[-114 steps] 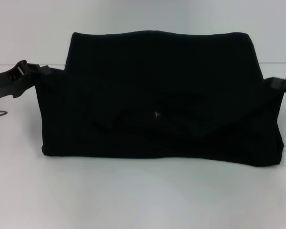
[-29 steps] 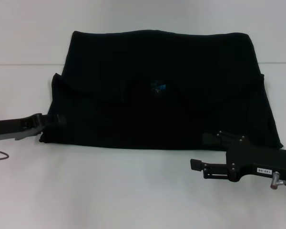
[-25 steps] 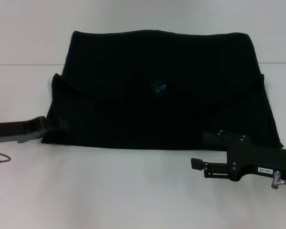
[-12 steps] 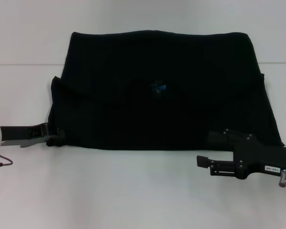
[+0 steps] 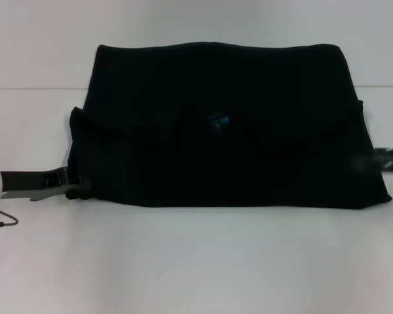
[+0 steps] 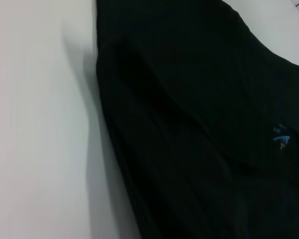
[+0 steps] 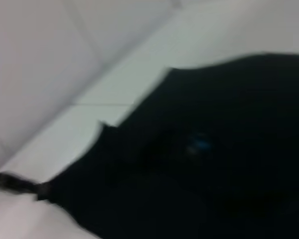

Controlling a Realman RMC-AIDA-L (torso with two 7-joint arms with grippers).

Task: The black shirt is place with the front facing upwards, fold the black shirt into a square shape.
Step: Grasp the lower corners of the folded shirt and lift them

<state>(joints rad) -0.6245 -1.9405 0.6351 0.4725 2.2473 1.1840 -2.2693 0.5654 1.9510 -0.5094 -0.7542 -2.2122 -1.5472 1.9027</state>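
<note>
- White tabletop [image 5: 196,261] takes up most of the head view, pale and plain, with one thin seam line running across it behind the cloth; a paler wall rises beyond.
- One black shirt [image 5: 223,131] lies flat on the table at mid-view, already doubled into a wide band — a far layer with a straight top edge, and a nearer layer lying over it whose corners stick out a little at both sides. Its lettering does not show.
- One small blue neck label [image 5: 217,121] shows near the middle of the shirt; it also appears in the left wrist view [image 6: 281,139] and, blurred, in the right wrist view [image 7: 199,144].
- Left gripper [image 5: 77,186] reaches in low from the left edge of the head view, its dark fingers against the shirt's near-left corner. They seem pinched on the cloth edge, but black on black hides the tips, so I cannot tell whether they are together or apart.
- Right gripper [image 5: 388,157] is only a blurred dark streak at the right edge, just beside the shirt's right side — its fingers cannot be made out.
- One thin dark cable [image 5: 1,221] loops on the table below the left arm's silver cuff.
- Nothing else lies on the cloth.
</note>
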